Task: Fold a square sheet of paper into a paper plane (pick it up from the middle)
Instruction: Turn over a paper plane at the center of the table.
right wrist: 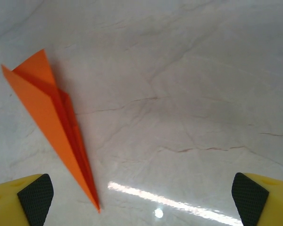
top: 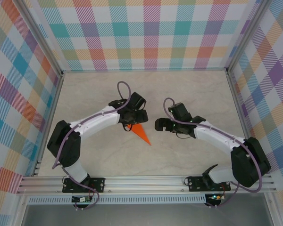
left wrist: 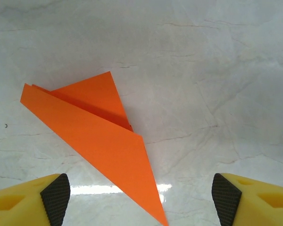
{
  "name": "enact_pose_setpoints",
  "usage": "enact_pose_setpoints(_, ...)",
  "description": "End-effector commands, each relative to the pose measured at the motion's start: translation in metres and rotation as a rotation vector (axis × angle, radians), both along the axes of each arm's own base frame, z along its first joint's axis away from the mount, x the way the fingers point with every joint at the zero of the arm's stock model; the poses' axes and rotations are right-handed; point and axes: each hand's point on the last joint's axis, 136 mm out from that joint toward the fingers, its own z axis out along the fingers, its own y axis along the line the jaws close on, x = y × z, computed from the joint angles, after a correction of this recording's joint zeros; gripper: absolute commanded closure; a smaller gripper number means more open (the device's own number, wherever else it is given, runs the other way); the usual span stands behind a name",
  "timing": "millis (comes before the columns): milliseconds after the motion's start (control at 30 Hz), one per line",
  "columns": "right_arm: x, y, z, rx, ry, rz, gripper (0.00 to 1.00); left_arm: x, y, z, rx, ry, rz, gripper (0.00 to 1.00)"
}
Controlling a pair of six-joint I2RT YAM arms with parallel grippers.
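While the paper plane (top: 142, 133) lies on the pale marble-like table (top: 193, 94), both arms bend inward over the middle of the surface and their heads nearly face each other. In the top view the plane is a narrow orange dart. Its sharp nose points to the near right, and its wide tail end is partly covered by the left gripper (top: 130, 122), which hangs just above it. The right gripper (top: 159, 125) is a little to the right of the plane, apart from it, and turned towards it. In the left wrist view the plane (left wrist: 100, 139) rests flat, with a smaller triangular layer showing behind the long front fold (the fold lines look clean and sharp). Its nose runs down to the lower edge, between the two black pads (left wrist: 55, 195). The left gripper (left wrist: 140, 197) has its jaws standing wide, and neither pad touches the paper. In the right wrist view the plane (right wrist: 49, 117) sits at the left side, and its nose comes near the left black pad (right wrist: 35, 197) without contact. The right gripper (right wrist: 141, 200) is also spread far apart, with bare table between the fingers. Checked walls (top: 151, 33) in many colours close the table on three sides.
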Motion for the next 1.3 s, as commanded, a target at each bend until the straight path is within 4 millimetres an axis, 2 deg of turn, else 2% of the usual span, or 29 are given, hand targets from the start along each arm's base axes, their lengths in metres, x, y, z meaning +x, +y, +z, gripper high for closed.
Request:
enact_pose_setpoints(0,0.007,-0.022,-0.014,-0.062,-0.002,-0.114,0.0,-0.008,0.022,-0.022,0.244,0.07,0.041,0.17)
enact_pose_setpoints(133,0.004,-0.036,-0.023,-0.081,0.015,-0.149,0.0,-0.003,0.01,-0.035,0.337,0.095,0.02,0.16)
enact_pose_setpoints(300,-0.003,-0.049,-0.027,-0.079,0.018,-0.169,0.0,0.002,0.007,-0.053,0.415,0.131,0.027,0.16)
enact_pose_setpoints(433,-0.005,-0.052,-0.026,-0.079,0.015,-0.175,0.0,0.0,0.007,-0.061,0.438,0.169,0.027,0.23)
enact_pose_setpoints(567,-0.006,-0.054,-0.029,-0.084,0.026,-0.179,0.0,-0.006,0.014,-0.059,0.454,0.186,0.047,0.33)
enact_pose_setpoints(967,-0.003,-0.049,-0.034,-0.072,0.055,-0.189,0.0,-0.017,0.028,-0.036,0.411,0.149,0.112,0.41)
enact_pose_setpoints(1067,-0.002,-0.048,-0.035,-0.072,0.06,-0.188,0.0,-0.018,0.027,-0.04,0.382,0.148,0.128,0.45)
enact_pose_setpoints(1200,-0.002,-0.047,-0.036,-0.073,0.072,-0.184,0.0,-0.019,0.019,-0.052,0.33,0.148,0.133,0.6)
enact_pose_setpoints(1267,-0.003,-0.046,-0.037,-0.073,0.078,-0.182,0.0,-0.018,0.015,-0.057,0.311,0.152,0.129,0.6)
